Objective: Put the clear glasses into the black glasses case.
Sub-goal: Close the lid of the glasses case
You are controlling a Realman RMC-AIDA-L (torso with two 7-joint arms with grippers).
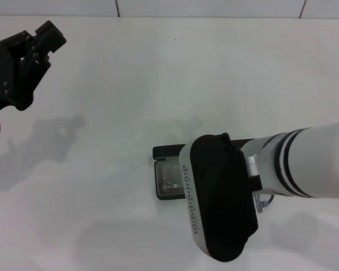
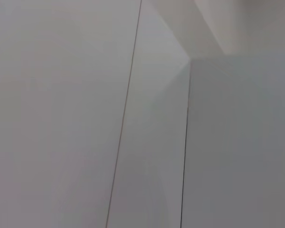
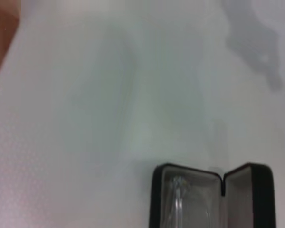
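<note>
I see the case (image 3: 211, 199) lying open on the table (image 1: 158, 68), glasses (image 3: 180, 202) already inside; my right arm (image 1: 220, 197) hovers above, gripper hidden, so I can't tell; left gripper (image 1: 42, 39) parked far-left, fingers nearly shut

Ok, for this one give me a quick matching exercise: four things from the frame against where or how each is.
Things:
1. black glasses case
2. clear glasses
3. left gripper
4. right arm

States:
A. raised at the far left of the table
B. open on the table
C. lying inside the case
D. reaching over the case, hiding much of it in the head view

Pairs: 1-B, 2-C, 3-A, 4-D
</note>
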